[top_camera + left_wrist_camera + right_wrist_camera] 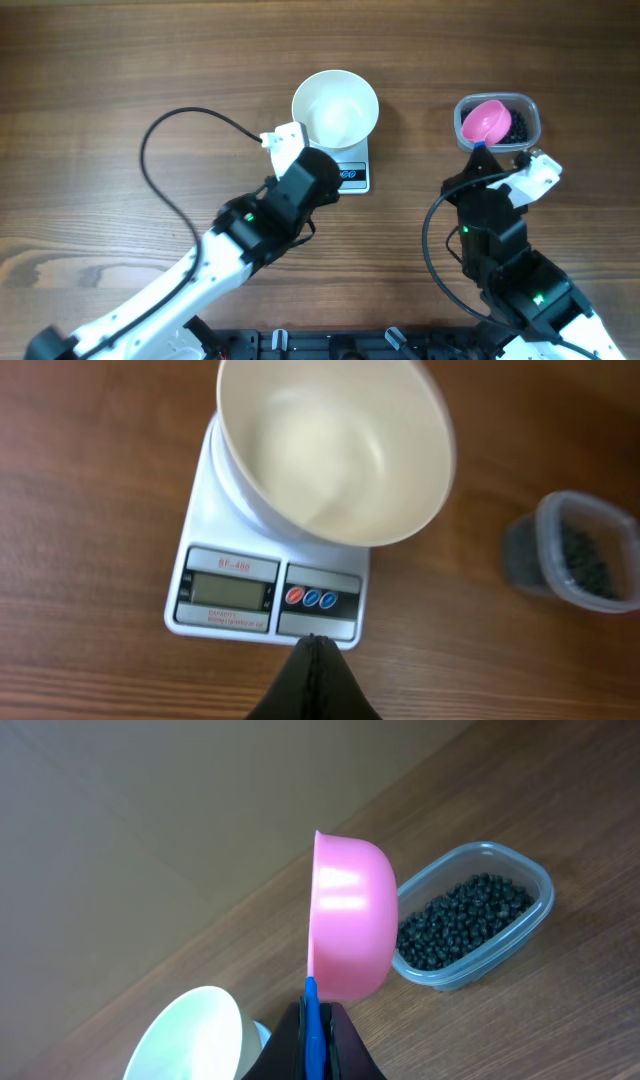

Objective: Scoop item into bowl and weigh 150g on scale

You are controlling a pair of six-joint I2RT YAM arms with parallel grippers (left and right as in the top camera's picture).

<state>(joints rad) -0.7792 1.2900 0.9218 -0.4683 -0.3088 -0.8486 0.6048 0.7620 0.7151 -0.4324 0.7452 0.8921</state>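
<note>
Counted on the surface [100,80]: one bowl [335,108] mouth-up on one scale [228,592], display toward 6 o'clock; one tub [470,970] of pellets [465,920] at 3 o'clock, long axis 9-to-3; one scoop [350,920], handle toward 6, pinched in the closed right hand [315,1030]; left hand [313,660] closed, empty.

**Both grippers closed, arms reaching forward**

The white-and-black left arm [225,240] stretches diagonally up and to the right. Its black two-finger left gripper [315,660] has its fingers pressed together. The right arm [500,250] points ahead, and the right gripper [313,1015] clamps the small pink plastic scoop [345,920] by its blue handle.
</note>
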